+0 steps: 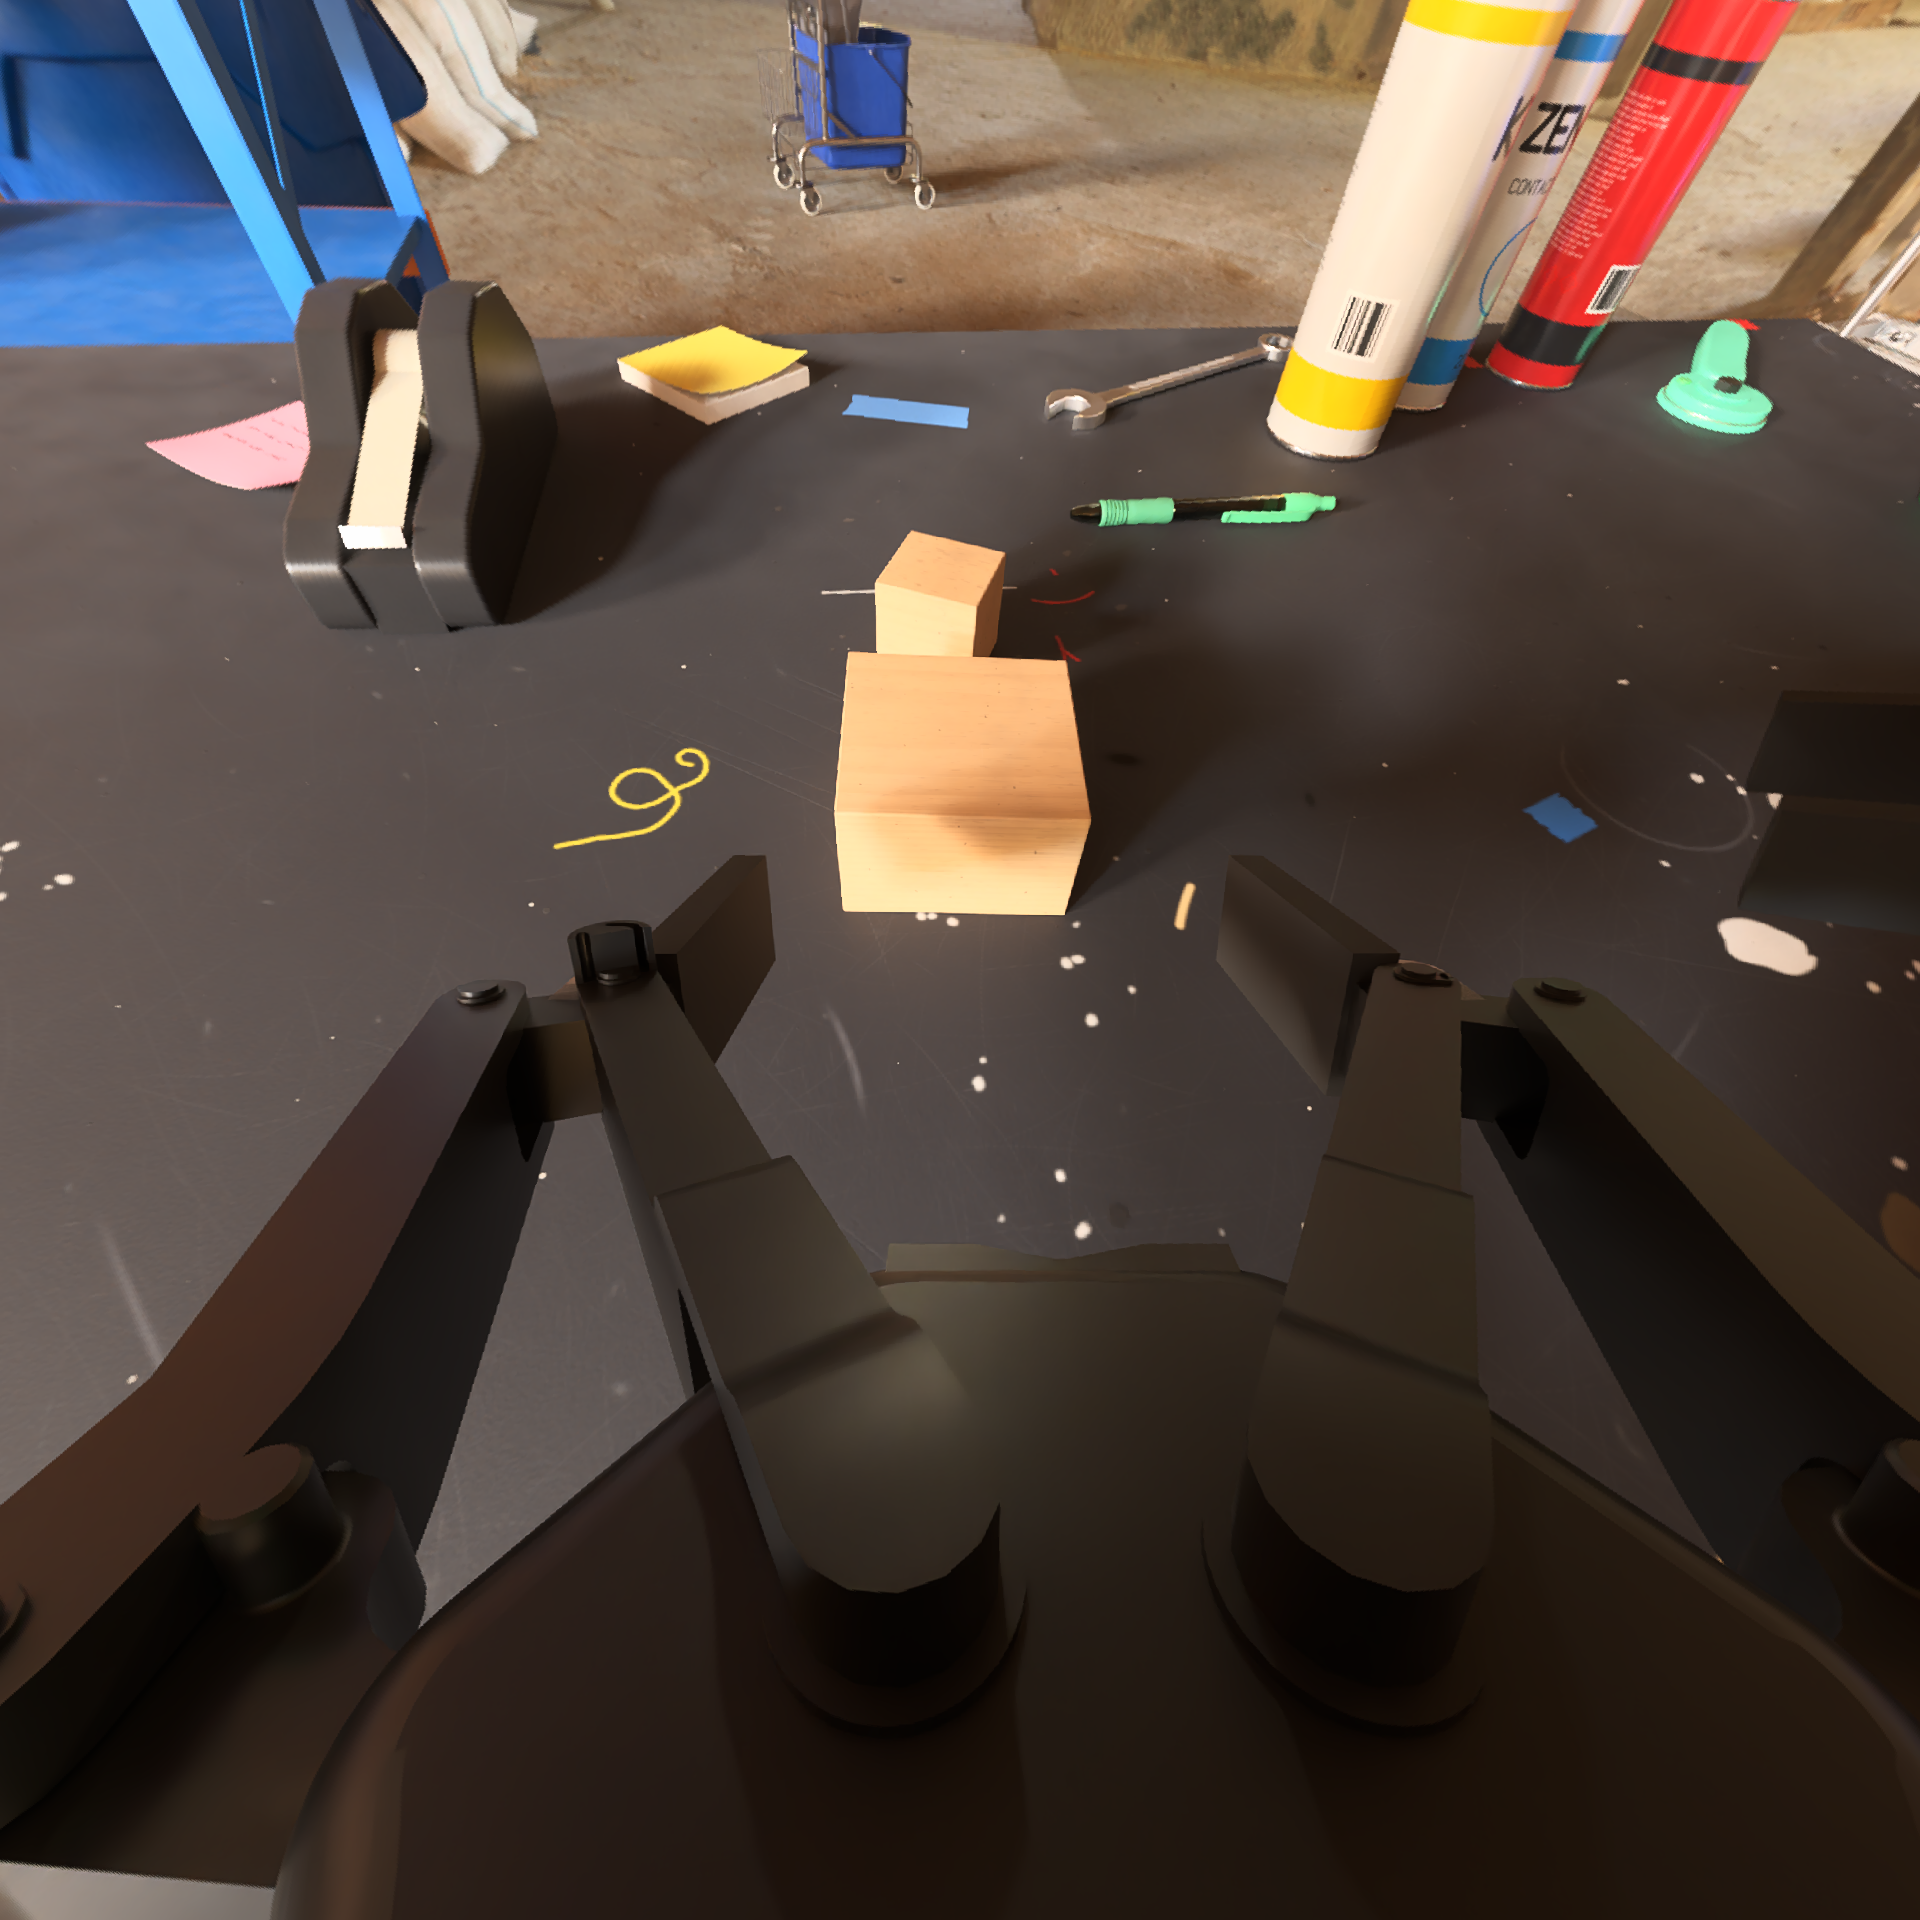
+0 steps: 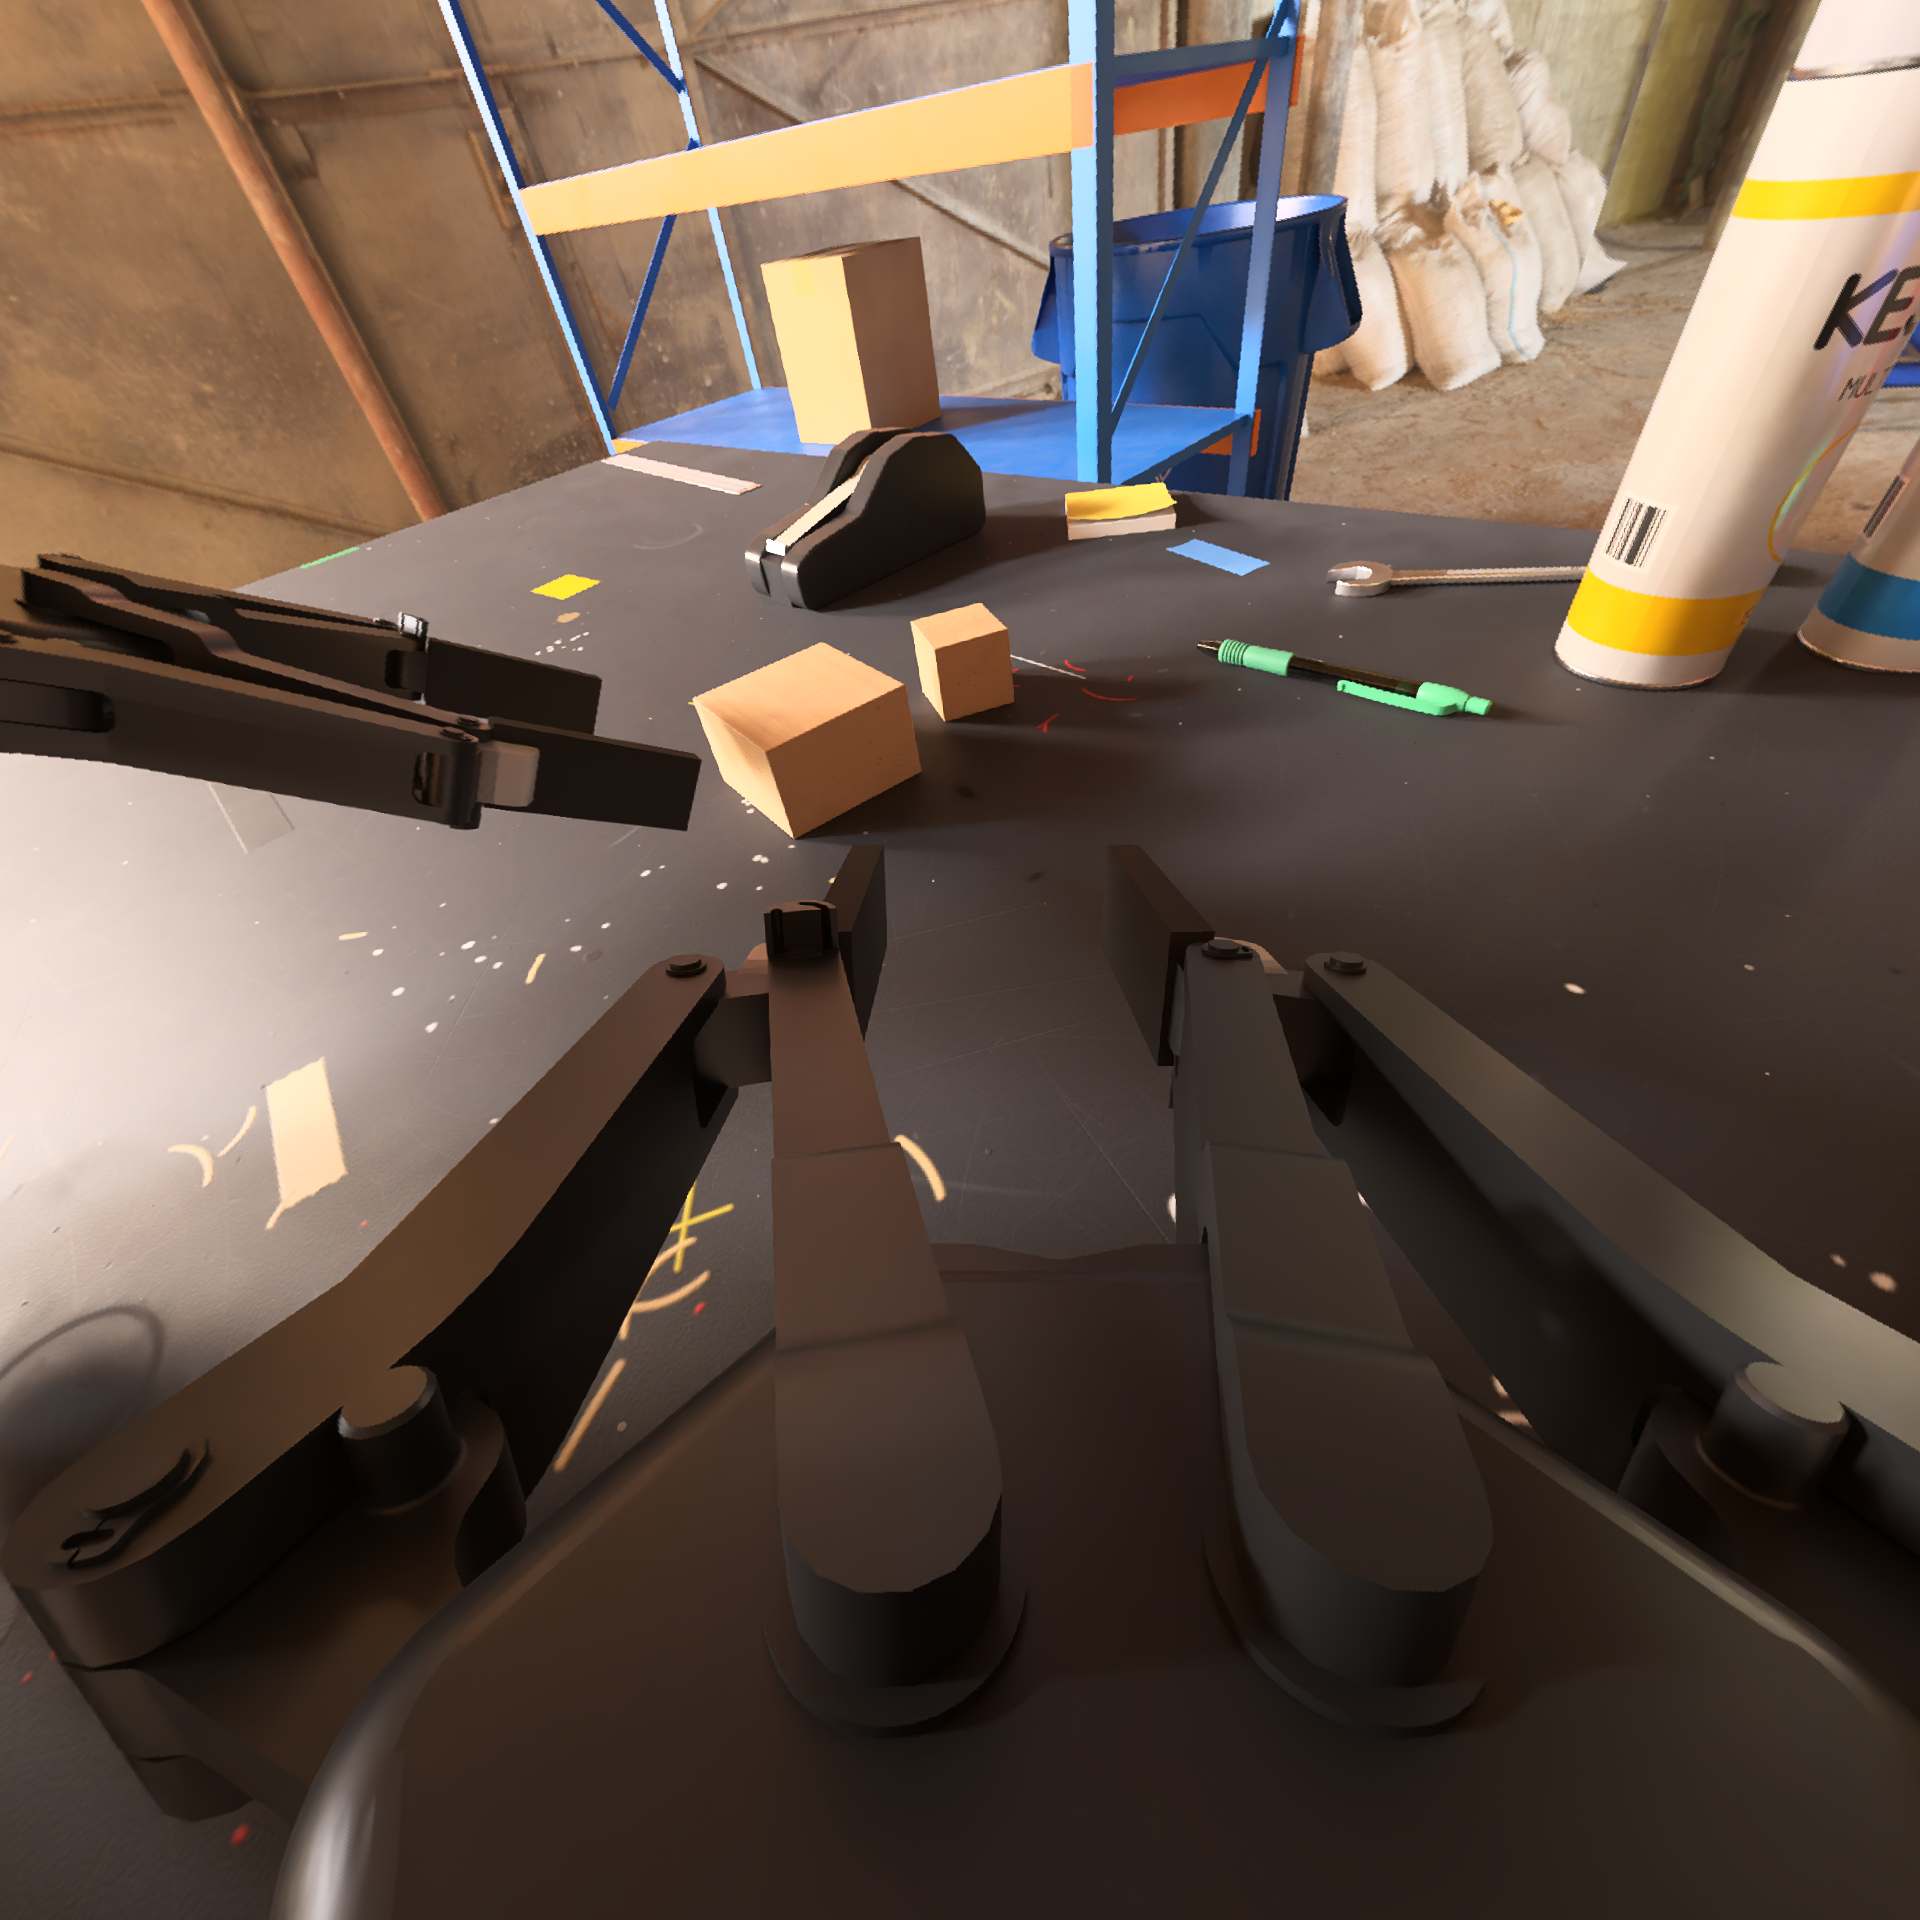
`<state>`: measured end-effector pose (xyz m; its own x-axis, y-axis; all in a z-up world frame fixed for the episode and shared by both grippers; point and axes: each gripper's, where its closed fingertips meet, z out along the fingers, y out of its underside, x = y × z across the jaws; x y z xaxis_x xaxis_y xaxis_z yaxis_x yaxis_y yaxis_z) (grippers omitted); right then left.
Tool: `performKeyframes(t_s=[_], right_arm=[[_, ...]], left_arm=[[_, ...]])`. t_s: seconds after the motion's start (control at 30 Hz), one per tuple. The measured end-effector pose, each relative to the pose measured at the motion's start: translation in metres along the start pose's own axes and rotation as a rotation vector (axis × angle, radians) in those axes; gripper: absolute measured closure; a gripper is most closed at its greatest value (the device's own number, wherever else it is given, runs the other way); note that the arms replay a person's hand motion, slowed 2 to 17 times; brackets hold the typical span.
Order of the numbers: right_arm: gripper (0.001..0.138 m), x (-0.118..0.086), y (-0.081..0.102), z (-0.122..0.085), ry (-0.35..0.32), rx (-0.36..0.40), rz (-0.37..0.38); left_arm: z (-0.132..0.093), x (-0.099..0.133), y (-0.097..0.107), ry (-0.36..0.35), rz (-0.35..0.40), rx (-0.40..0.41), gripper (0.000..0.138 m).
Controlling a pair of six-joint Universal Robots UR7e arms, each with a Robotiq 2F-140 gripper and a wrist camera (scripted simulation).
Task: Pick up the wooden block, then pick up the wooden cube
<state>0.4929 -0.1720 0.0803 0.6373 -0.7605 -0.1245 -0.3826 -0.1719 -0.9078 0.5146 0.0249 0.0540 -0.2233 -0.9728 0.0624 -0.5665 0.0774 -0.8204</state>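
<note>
A large wooden block (image 1: 961, 779) lies on the dark table, with a smaller wooden cube (image 1: 938, 594) just behind it. My left gripper (image 1: 997, 914) is open and empty, its fingertips a little short of the block's near face. In the right wrist view the block (image 2: 805, 732) and the cube (image 2: 963, 660) sit ahead and left of my right gripper (image 2: 997, 894), which is open and empty, a little narrower than the left. The left gripper (image 2: 623, 743) shows there from the side, pointing at the block.
A black tape dispenser (image 1: 416, 457) stands back left. A yellow sticky-note pad (image 1: 714, 372), a wrench (image 1: 1164, 390), a green pen (image 1: 1205, 509), tall tubes (image 1: 1382, 229) and a green knob (image 1: 1714, 384) lie along the far edge. The right gripper's dark fingers (image 1: 1839, 810) show at right.
</note>
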Motion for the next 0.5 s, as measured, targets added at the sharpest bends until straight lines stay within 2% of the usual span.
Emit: performKeyframes(t_s=[0.2,0.5], right_arm=[[0.083,0.002,0.001,-0.001,-0.009,0.001,0.016],[0.083,0.005,0.002,-0.003,-0.021,0.008,0.030]], left_arm=[[0.021,0.000,-0.003,0.006,-0.052,-0.037,0.022],[0.044,-0.003,-0.004,-0.057,-0.039,-0.091,0.019]])
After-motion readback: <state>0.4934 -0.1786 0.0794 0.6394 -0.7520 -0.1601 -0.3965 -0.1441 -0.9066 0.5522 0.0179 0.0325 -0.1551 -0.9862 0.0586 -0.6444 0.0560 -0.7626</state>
